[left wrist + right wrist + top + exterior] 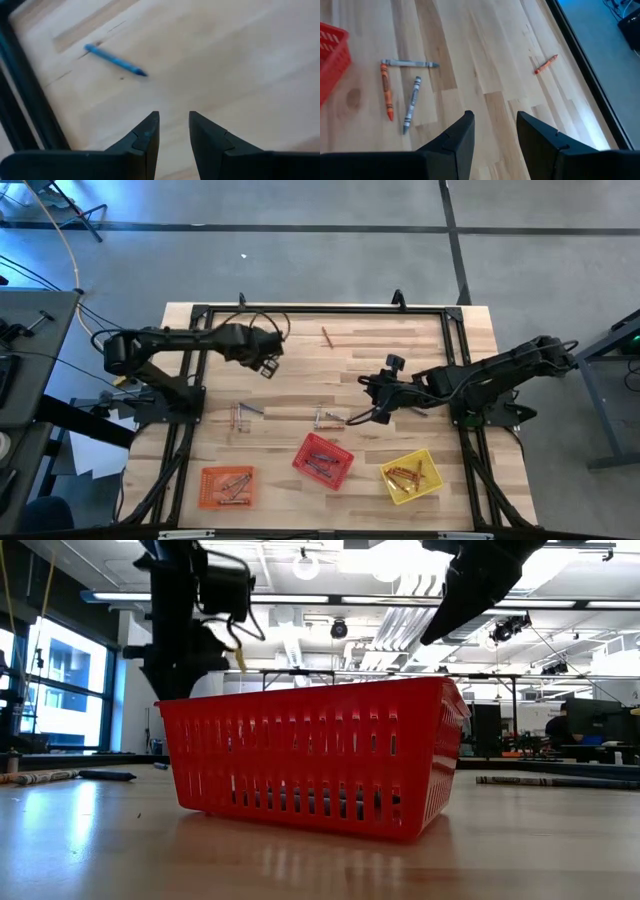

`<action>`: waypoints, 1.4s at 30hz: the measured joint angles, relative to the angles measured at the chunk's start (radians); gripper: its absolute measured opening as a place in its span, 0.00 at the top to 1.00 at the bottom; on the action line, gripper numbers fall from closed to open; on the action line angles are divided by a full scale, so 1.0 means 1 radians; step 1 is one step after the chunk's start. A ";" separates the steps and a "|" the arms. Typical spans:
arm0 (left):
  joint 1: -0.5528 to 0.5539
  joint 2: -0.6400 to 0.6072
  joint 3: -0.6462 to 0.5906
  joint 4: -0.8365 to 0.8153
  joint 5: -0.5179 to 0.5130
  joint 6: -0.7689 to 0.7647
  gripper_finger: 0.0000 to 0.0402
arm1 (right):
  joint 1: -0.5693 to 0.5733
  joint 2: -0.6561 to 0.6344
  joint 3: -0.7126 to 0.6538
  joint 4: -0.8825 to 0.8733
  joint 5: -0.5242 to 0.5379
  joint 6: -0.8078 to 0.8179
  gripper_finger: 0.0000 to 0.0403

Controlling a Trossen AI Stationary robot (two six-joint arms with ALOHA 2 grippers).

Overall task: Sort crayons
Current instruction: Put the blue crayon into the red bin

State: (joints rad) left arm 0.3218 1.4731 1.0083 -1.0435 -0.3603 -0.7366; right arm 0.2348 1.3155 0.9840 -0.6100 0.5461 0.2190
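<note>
Partway through the crayon sort, I'd say roughly half done. From overhead, all three baskets along the near edge already have crayons in them: the orange basket (227, 486), the red basket (323, 460) and the yellow basket (409, 476).

What's left on the table (420, 350), as far as I can see: a small bunch of loose crayons (243, 414) on the left side, another little group (329, 419) just above the red basket, a blue one by the left frame rail, a dark one by the right arm, and one lone orange crayon (327, 336) up near the far edge. My right wrist cam shows that middle group as two grey ones (411, 104) and an orange one beside the red basket's corner. The left wrist cam picks up a single blue crayon (115, 60) lying by the frame rail.

Left gripper (174, 131) hovers above the left part of the table, fingers apart with nothing between them. Right gripper (495, 131) is over the middle-right, just beside that middle group, fingers spread and also empty.

So neither arm is carrying anything right now. My guess is the middle group goes next.
</note>
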 joint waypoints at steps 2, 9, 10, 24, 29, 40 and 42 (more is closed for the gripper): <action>0.042 0.000 -0.024 0.000 -0.003 -0.037 0.77 | -0.010 0.000 0.000 -0.013 0.000 -0.007 0.65; 0.131 0.000 -0.145 0.070 -0.003 -0.188 0.77 | -0.040 0.000 0.000 -0.078 0.000 -0.045 0.65; 0.137 0.000 -0.161 0.111 -0.003 -0.198 0.77 | -0.041 0.000 0.000 -0.083 0.000 -0.055 0.65; 0.183 0.000 -0.247 0.454 -0.002 -0.338 0.77 | -0.057 0.000 0.000 -0.110 0.000 -0.089 0.65; 0.212 0.000 -0.247 0.437 -0.020 -0.432 0.77 | -0.057 0.000 0.000 -0.116 0.000 -0.089 0.65; 0.249 0.000 -0.247 0.352 -0.030 -0.554 0.77 | -0.057 0.000 0.000 -0.144 0.000 -0.097 0.65; 0.257 0.000 -0.247 0.355 -0.029 -0.563 0.77 | -0.057 0.000 0.000 -0.145 0.000 -0.097 0.65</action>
State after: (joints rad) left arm 0.5788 1.4734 0.7616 -0.6888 -0.3897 -1.3000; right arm 0.1780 1.3155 0.9840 -0.7555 0.5459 0.1223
